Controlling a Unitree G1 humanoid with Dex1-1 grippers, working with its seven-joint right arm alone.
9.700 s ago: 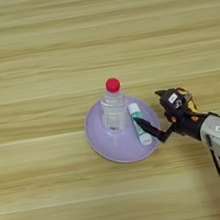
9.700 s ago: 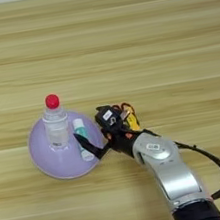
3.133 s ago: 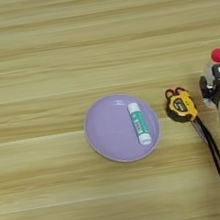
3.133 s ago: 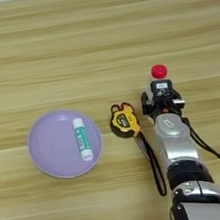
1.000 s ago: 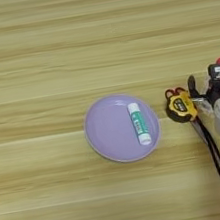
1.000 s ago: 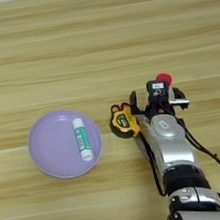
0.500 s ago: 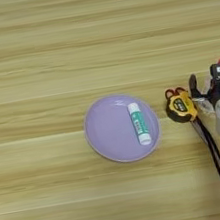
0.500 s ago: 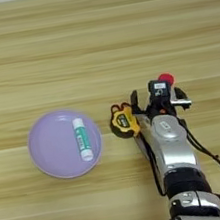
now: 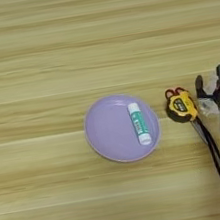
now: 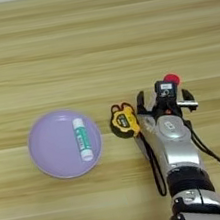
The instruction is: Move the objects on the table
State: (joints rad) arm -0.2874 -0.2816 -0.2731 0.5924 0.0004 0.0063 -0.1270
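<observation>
Surface: the wooden surface (image 10: pixel 95 38) was light brown, with long lines running from side to side.
Plate: a round purple plate (image 10: pixel 50 147) lay flat on the wood, to the left of the arm.
Tube: a white-and-green tube (image 10: pixel 82 139) lay inside the plate, on its right half, with its ends pointing up and down the picture.
Tape measure: a yellow-and-black tape measure (image 10: pixel 123 120) sat on the wood just right of the plate, not touching it. A dark strap ran from it toward the bottom.
Bottle: a clear bottle with a red cap (image 10: pixel 171 80) was at the tip of the arm, right of the tape measure. Most of it was hidden, so only the cap showed well.
Arm: the silver forearm (image 10: pixel 175 146) came in from the bottom right.
Gripper: the right gripper (image 10: pixel 164 102) had its jaws spread apart, with one black finger (image 10: pixel 141 103) standing up beside the tape measure.
</observation>
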